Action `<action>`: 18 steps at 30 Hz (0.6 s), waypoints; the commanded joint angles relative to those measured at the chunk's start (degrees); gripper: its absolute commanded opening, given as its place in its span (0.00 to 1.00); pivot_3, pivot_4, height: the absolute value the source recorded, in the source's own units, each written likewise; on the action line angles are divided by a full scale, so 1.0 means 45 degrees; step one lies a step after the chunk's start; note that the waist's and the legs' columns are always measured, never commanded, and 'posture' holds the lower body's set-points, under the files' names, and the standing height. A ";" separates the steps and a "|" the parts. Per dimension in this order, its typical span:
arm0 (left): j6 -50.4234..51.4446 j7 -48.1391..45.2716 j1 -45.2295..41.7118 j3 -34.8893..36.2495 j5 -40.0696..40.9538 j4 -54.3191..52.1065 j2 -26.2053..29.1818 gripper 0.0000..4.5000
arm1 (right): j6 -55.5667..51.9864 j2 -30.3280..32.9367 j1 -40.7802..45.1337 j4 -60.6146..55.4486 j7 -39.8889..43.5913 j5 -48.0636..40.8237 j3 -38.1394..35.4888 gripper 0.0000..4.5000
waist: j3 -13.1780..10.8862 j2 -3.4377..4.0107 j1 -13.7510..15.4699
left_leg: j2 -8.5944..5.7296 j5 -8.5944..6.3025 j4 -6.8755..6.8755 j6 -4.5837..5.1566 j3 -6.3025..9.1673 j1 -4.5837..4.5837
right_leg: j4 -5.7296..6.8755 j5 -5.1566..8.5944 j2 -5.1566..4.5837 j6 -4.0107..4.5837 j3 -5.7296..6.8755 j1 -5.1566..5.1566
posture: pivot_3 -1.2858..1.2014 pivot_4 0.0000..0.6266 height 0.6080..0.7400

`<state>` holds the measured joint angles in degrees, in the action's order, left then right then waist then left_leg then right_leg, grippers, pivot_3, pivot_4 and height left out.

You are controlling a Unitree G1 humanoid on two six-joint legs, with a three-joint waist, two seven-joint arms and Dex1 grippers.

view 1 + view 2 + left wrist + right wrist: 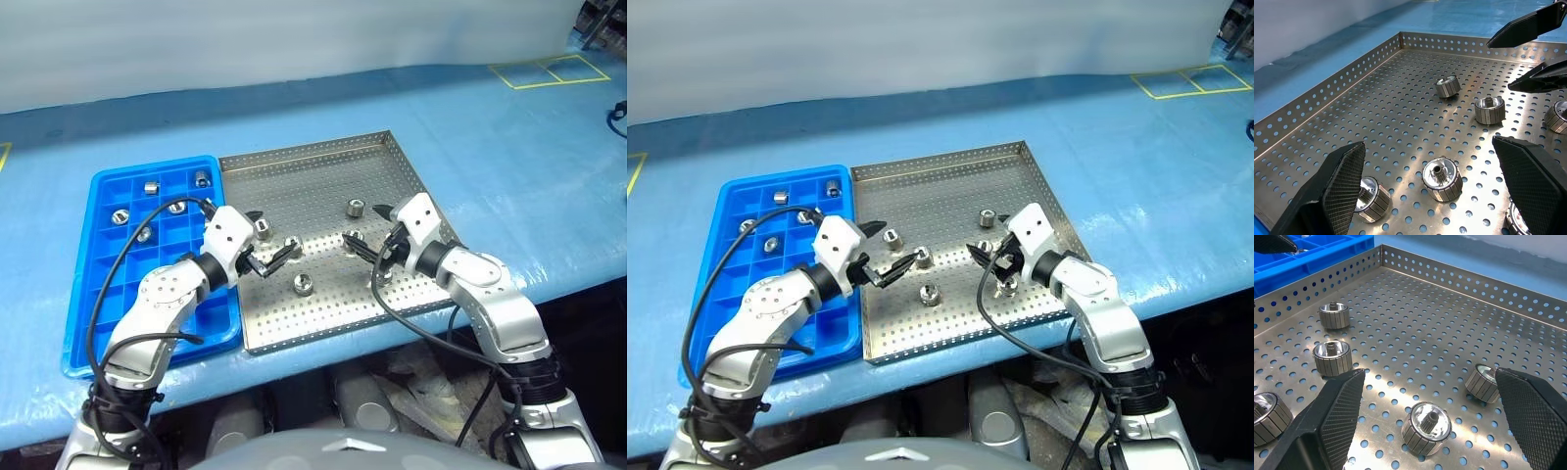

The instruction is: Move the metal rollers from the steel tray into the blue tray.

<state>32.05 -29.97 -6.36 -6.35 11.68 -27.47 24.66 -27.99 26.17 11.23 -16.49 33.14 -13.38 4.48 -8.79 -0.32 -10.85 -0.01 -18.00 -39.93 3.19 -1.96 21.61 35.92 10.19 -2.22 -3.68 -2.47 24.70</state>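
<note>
The steel tray (323, 162) lies mid-table with several metal rollers on its perforated floor, such as one at the front (304, 284) and one further back (355, 208). To its left, the blue tray (93, 304) holds several rollers (152, 186) in its far cells. My left gripper (274, 235) hangs open low over the steel tray's left part, and a roller (1442, 178) stands between its fingers (1337, 191). My right gripper (368, 227) is open over the tray's right part, with a roller (1426, 427) between its fingers (1533, 416).
The trays rest on a blue table cover (509, 176) near its front edge. Yellow tape marks (549, 70) lie at the far right. Black cables loop from both wrists over the tray fronts.
</note>
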 commanded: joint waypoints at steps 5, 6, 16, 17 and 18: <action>-0.0346 0.0051 -0.0223 -0.0108 -0.0089 -0.0126 -0.0055 1.00 | 0.0137 -0.0022 0.0113 -0.0496 0.0005 -0.0076 -0.0098 0.99 | 0.0000 0.0000 -0.0002 | 0.0000 0.0000 0.0000 0.0000 0.0000 0.0000 | 0.0000 0.0000 0.0001 0.0000 0.0000 0.0000 | 0.42 0.24 1.00; -0.0369 0.0069 -0.0208 -0.0125 -0.0129 -0.0119 -0.0056 1.00 | 0.0136 -0.0021 0.0118 -0.0485 0.0009 -0.0074 -0.0094 0.99 | 0.0000 0.0000 -0.0002 | 0.0000 0.0000 0.0000 0.0000 0.0000 0.0000 | 0.0000 0.0000 0.0001 0.0000 0.0000 0.0000 | 0.42 0.24 1.00; -0.0487 0.0126 -0.0131 -0.0196 -0.0190 -0.0090 -0.0024 1.00 | 0.0182 -0.0045 0.0199 -0.0377 0.0038 -0.0040 -0.0060 0.99 | 0.0000 0.0000 0.0005 | 0.0000 0.0000 0.0000 0.0000 0.0000 0.0000 | 0.0000 0.0000 0.0000 0.0000 0.0000 0.0000 | 0.42 0.24 1.00; -0.0543 0.0141 -0.0124 -0.0219 -0.0246 -0.0084 -0.0006 1.00 | 0.0188 -0.0048 0.0197 -0.0376 0.0037 -0.0037 -0.0058 0.99 | 0.0000 0.0000 0.0005 | 0.0000 0.0000 0.0000 0.0000 0.0000 0.0000 | 0.0000 0.0000 0.0000 0.0000 0.0000 0.0000 | 0.42 0.24 1.00; -0.0590 0.0152 -0.0118 -0.0236 -0.0288 -0.0077 0.0004 1.00 | 0.0191 -0.0048 0.0195 -0.0378 0.0038 -0.0035 -0.0054 0.99 | 0.0000 0.0000 0.0006 | 0.0000 0.0000 0.0000 0.0000 0.0000 0.0000 | 0.0000 0.0000 0.0001 0.0000 0.0000 0.0000 | 0.42 0.24 1.00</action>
<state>31.11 -29.67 -6.62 -7.31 11.10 -27.13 24.72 -27.99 26.17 11.33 -16.49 33.33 -13.37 4.56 -8.79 -0.32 -10.83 -0.01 -18.00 -39.93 3.19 -1.96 21.61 35.92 10.19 -2.21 -3.68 -2.47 24.70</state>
